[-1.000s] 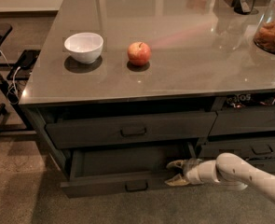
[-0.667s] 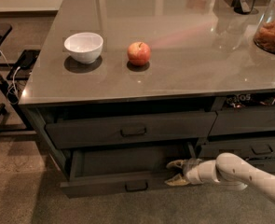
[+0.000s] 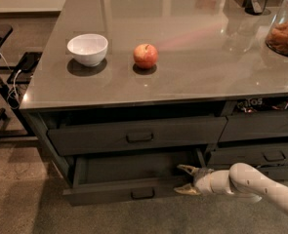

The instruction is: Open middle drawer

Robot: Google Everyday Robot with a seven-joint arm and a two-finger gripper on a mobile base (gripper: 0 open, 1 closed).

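Observation:
The middle drawer (image 3: 109,191) is a wide dark-grey drawer in the left column, under the top drawer (image 3: 133,135). It stands pulled out part way, showing its dark inside (image 3: 133,165) and a small loop handle (image 3: 142,194) at the centre of its front. My gripper (image 3: 186,179) is at the right end of this drawer front, low near the floor. It is open. One fingertip (image 3: 185,168) lies over the drawer's inside, and the other (image 3: 182,190) is outside the front. The white arm (image 3: 251,184) comes in from the lower right.
On the grey countertop (image 3: 192,72) are a white bowl (image 3: 87,48), a red apple (image 3: 146,56) and a jar (image 3: 285,33) at the right edge. A second column of drawers (image 3: 260,130) is to the right. A dark stand with cables (image 3: 7,77) is at the left.

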